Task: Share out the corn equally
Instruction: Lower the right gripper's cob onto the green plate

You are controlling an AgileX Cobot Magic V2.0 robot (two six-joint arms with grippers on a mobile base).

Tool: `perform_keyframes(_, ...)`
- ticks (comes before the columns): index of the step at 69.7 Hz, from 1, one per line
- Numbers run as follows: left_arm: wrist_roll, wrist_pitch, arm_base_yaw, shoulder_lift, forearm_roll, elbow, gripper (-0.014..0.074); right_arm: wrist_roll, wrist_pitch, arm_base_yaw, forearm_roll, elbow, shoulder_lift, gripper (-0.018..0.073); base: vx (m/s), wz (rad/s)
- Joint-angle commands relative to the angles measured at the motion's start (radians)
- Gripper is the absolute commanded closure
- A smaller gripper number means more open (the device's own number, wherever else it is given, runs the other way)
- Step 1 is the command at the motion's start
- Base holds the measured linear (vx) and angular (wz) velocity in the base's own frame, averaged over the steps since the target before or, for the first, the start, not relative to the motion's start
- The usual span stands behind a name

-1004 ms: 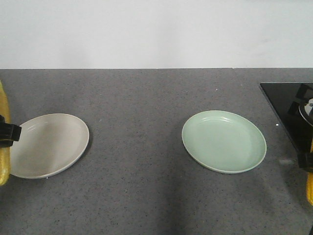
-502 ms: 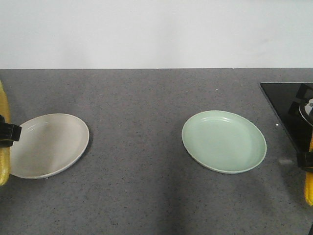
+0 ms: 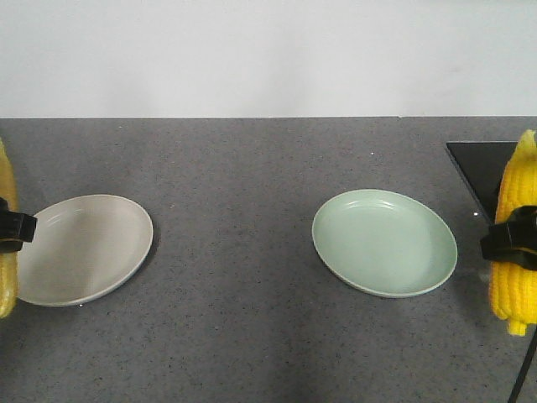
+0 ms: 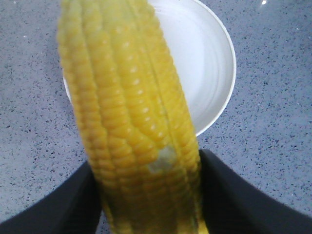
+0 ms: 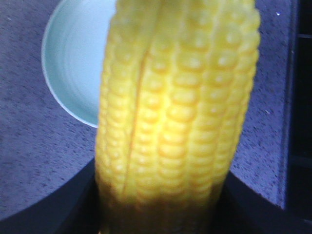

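Observation:
Each gripper holds one yellow cob of corn. My left gripper [image 3: 10,231] is shut on a cob [image 3: 7,277] at the front view's left edge, beside the beige plate [image 3: 84,248]. In the left wrist view that cob [image 4: 129,112] fills the middle, black fingers [image 4: 234,195] pressed on both sides, the white-looking plate [image 4: 209,63] behind it. My right gripper [image 3: 510,242] is shut on a second cob [image 3: 518,193] held upright just right of the green plate [image 3: 384,242]. The right wrist view shows that cob [image 5: 175,112] in front of the green plate [image 5: 73,63]. Both plates hold nothing.
A black induction hob [image 3: 482,172] lies at the table's right, behind the right cob, and shows as a dark strip [image 5: 303,97] in the right wrist view. The grey speckled tabletop [image 3: 235,185] runs back to a white wall.
The right gripper has risen and moved inward with its cob, which now shows nearly whole beside the green plate. The left gripper and its cob have not moved.

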Motion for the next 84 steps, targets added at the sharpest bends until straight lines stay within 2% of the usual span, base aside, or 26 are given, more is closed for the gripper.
perform_keyframes(1, -0.010, -0.044, 0.000, -0.024, 0.002, -0.027, 0.0379, -0.012, 0.031, -0.005, 0.035, -0.108, 0.043, 0.0365, 0.00, 0.00)
perform_keyframes(22, -0.010, -0.044, 0.000, -0.024, 0.002, -0.027, 0.0379, -0.006, 0.165, -0.002, 0.065, -0.325, 0.219, 0.0365, 0.00, 0.00)
perform_keyframes(35, -0.010, -0.044, 0.000, -0.024, 0.002, -0.027, 0.0379, 0.009, 0.181, 0.094, 0.017, -0.409, 0.307, 0.0365, 0.00, 0.00)
perform_keyframes(45, -0.010, -0.044, 0.000, -0.024, 0.002, -0.027, 0.0379, 0.099, 0.163, 0.170, -0.034, -0.451, 0.375, 0.0365, 0.00, 0.00)
perform_keyframes(59, -0.010, -0.044, 0.000, -0.024, 0.002, -0.027, 0.0379, 0.211, 0.195, 0.196, -0.040, -0.510, 0.492, 0.0363, 0.00, 0.00)
perform_keyframes(84, -0.010, -0.044, 0.000, -0.024, 0.002, -0.027, 0.0379, 0.260, 0.259, 0.215, -0.067, -0.623, 0.650, 0.0362, 0.00, 0.00)
